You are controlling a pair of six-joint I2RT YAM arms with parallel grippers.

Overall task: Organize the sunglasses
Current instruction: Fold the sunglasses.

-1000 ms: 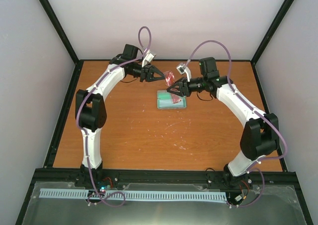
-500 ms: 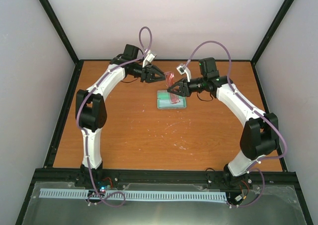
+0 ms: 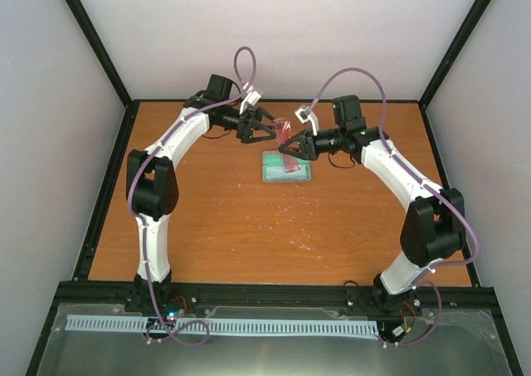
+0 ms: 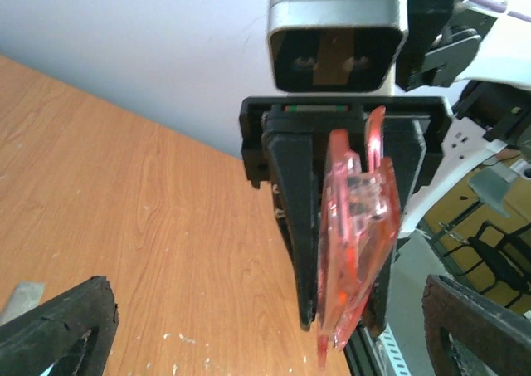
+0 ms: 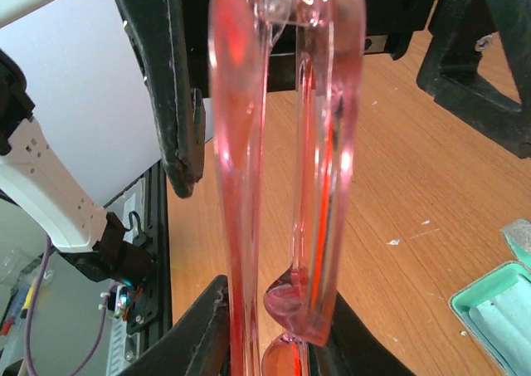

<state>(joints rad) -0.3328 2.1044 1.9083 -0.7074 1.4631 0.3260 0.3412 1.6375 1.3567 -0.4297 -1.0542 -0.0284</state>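
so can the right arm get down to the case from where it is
Probably yes. The right gripper, shut on the sunglasses, hangs over the open case with nothing visible between. The left gripper stands open beside the glasses, not clamping them, so it shouldn't hold them back.

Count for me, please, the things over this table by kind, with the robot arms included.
Red-pink sunglasses: 1
Green-lined case: 1
Robot arms, left and right: 2
Total: 4
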